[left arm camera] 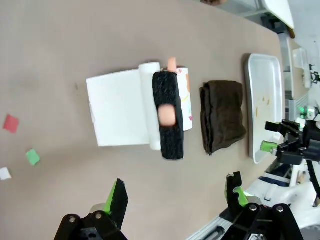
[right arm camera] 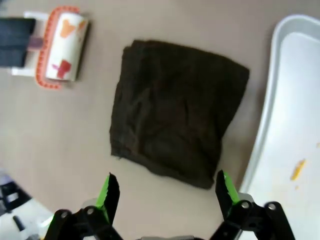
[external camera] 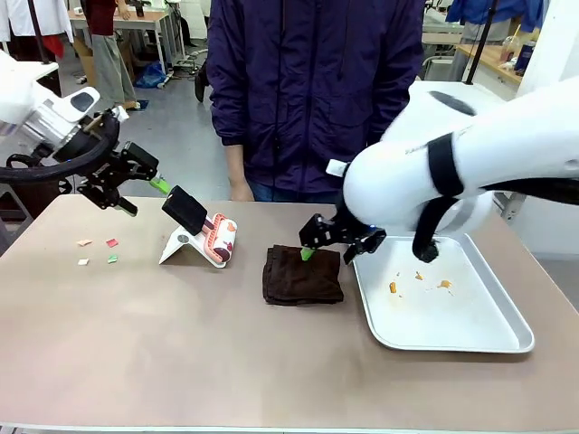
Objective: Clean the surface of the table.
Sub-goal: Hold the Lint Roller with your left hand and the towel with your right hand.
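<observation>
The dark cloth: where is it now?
In the front view the cloth lies on the table, between the roller at its left and the tray at its right, below the right claw.

Glossy white and bulbous along the right arm (external camera: 470, 154), banded in black near the wrist. White too on the left arm (external camera: 41, 117), with a black cable (external camera: 54, 169) looped beneath. Matte black on the left gripper (left arm camera: 175, 185) and right gripper (right arm camera: 166, 180), with green pads (right arm camera: 106, 192) and small silver screws at the knuckles.
</observation>
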Controlling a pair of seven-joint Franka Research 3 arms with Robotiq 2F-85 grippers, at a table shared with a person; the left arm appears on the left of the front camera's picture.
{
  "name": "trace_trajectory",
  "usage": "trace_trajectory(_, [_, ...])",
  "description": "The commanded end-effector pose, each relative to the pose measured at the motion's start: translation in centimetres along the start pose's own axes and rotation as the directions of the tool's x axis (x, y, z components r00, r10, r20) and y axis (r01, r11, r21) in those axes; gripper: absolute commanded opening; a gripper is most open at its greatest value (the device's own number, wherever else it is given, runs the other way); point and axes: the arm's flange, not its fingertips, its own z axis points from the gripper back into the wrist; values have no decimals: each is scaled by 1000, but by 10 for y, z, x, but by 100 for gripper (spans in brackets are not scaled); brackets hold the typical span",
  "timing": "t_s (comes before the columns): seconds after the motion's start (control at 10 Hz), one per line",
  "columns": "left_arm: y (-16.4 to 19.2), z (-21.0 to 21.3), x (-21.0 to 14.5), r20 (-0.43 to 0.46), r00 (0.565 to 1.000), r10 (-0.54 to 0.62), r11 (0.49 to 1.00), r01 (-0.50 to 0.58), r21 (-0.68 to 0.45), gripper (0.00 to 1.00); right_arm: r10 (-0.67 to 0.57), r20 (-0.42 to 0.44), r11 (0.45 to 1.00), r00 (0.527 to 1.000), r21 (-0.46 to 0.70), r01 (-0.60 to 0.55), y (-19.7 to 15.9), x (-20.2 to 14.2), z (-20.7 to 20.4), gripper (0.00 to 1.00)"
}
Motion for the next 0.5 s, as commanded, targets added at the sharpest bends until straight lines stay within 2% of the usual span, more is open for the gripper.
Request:
trace_trajectory(0.0, [-8,-8,25,-24,999,31,998,-29,58,100,-31,-25,996,999,-88,28,23,26,-14,100])
trace_trajectory(0.2, [-14,-27,43,-72,997,27,996,-21,83,100,-43,-71,989,997,-148,32,35,29,-34,100])
trace_trajectory(0.4, [-18,-42,53,-86,995,41,992,-30,124,100,-146,-38,960,989,-248,132,35,29,-56,100])
